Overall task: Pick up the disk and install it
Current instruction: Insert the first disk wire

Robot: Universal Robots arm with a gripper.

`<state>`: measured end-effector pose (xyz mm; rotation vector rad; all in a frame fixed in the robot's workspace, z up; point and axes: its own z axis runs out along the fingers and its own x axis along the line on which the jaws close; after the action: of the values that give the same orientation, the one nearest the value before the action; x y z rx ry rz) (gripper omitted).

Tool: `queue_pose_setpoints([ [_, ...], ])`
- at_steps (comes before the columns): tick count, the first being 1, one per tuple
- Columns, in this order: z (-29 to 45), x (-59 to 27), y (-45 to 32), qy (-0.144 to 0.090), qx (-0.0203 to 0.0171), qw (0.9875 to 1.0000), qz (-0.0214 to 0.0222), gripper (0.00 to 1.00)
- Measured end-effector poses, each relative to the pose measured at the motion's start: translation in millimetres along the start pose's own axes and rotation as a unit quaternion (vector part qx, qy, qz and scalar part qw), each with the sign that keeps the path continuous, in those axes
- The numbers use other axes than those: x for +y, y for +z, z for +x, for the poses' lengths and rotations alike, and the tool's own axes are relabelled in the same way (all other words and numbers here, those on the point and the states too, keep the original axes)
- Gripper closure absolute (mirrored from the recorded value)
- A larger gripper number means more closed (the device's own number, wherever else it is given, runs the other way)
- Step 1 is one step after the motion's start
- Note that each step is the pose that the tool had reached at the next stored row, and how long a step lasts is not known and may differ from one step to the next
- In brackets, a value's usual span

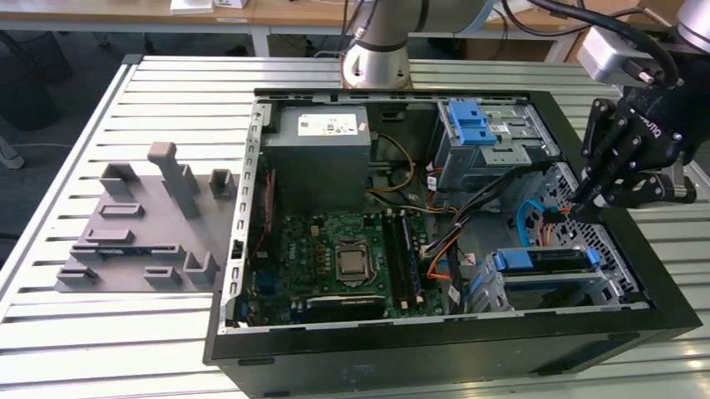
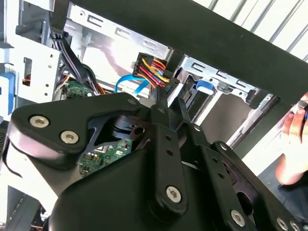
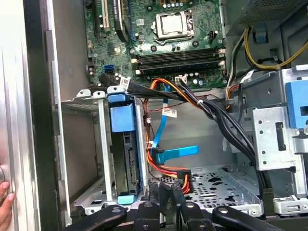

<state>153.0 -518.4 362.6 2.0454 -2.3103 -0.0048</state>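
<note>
Disk (image 1: 540, 259) sits slotted in the case's cage, end effector (image 1: 586, 208) above.

Even daylight falls on the slatted table (image 1: 133, 332) in the exterior view, with soft shadows inside the computer case (image 1: 444, 349). In the second wrist view, glare whitens the metal drive cage (image 2: 110, 53) beyond the claw (image 2: 166, 103), whose near black links look sharp and clear.
</note>
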Motion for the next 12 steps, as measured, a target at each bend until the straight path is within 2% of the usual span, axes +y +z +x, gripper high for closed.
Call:
queue_pose_setpoints([
  [4,-2.3,0.2,1.4,0.011,0.0011,0.9999,-0.0003,0.75],
  [8,-3.8,0.3,3.0,0.022,0.0096,0.9997,0.0005,0.75],
  [12,-5.2,0.4,4.7,0.030,0.0146,0.9995,0.0008,0.75],
])
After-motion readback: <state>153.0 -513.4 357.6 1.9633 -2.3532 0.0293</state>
